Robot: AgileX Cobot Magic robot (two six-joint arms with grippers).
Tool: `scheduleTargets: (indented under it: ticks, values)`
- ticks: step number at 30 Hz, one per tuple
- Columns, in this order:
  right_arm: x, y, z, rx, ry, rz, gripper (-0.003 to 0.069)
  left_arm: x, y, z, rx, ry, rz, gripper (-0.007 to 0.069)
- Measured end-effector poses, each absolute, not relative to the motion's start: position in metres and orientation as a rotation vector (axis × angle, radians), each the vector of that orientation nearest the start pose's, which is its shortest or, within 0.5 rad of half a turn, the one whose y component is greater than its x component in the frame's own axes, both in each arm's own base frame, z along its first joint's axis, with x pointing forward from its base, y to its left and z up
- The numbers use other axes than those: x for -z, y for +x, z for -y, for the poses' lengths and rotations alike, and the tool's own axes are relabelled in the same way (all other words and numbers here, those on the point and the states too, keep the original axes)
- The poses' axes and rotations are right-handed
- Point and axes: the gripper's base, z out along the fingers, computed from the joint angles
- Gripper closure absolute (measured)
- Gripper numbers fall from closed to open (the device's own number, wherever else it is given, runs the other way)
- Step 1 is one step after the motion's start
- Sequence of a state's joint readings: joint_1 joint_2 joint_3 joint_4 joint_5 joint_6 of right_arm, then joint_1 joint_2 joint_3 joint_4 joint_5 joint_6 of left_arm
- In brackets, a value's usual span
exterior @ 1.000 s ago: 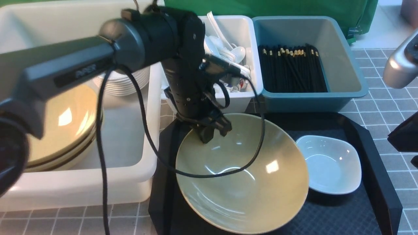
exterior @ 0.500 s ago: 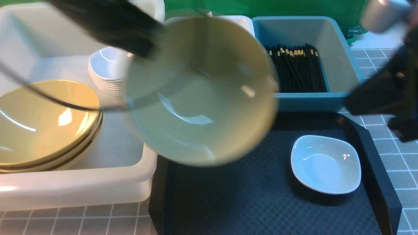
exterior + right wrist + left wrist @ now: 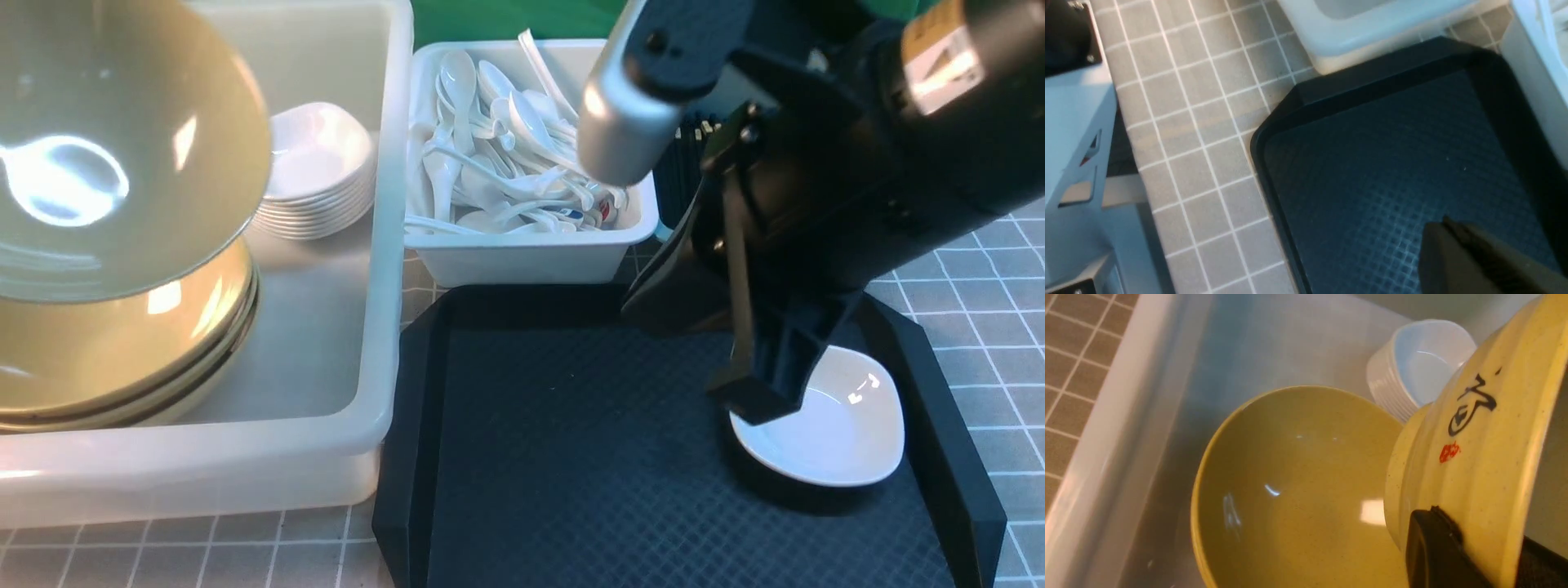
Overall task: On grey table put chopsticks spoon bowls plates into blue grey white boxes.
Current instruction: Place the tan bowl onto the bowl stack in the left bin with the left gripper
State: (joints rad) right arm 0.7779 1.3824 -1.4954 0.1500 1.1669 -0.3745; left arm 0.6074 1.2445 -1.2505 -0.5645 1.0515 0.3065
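Behind your right arm [image 3: 816, 180] the chopsticks [image 3: 679, 171] barely show. Your right gripper [image 3: 755, 402], fingers together, is raised above the tray; hold unclear. Your left gripper [image 3: 1474, 555], clamped on bowl [image 3: 122, 147], has carried it from tray to over tub [image 3: 385, 245]; bowl cut off at frame edge.

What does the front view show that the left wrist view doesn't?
Front only: spoons in the white bin, the black tray, the lone plate on it, partly hidden by the right arm. Left wrist only: the outer wall of the held bowl, with black and red marks, left pincer clamped on its rim. Both: the stacked bowls, plate stack, translucent tub.
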Motion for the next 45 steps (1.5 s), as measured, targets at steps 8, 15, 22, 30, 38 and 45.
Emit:
scheduleTargets:
  ticks: [8,15,22,30,38,45]
  values:
    - [-0.404,0.190,-0.204,-0.346,-1.394,-2.153,0.0625,-0.326,0.246,-0.124,0.341,-0.640,-2.381,0.0620]
    - [-0.404,0.190,-0.204,-0.341,-1.404,-2.146,0.0625,-0.300,0.254,-0.127,0.264,-0.624,-2.441,0.0602]
    - [-0.404,0.190,-0.204,-0.335,-1.421,-2.133,0.0625,-0.281,0.253,-0.115,0.093,-0.469,-2.581,0.0461]
    - [-0.404,0.190,-0.204,-0.334,-1.423,-2.131,0.0625,-0.293,0.248,-0.105,-0.035,-0.485,-2.567,0.0153]
    - [-0.403,0.189,-0.203,-0.334,-1.428,-2.146,0.0625,-0.329,0.228,-0.081,-0.172,-0.347,-2.472,0.0043]
    - [-0.400,0.188,-0.197,-0.285,-1.407,-2.230,0.0622,-0.375,0.215,-0.006,0.045,-0.063,-2.390,0.0056]
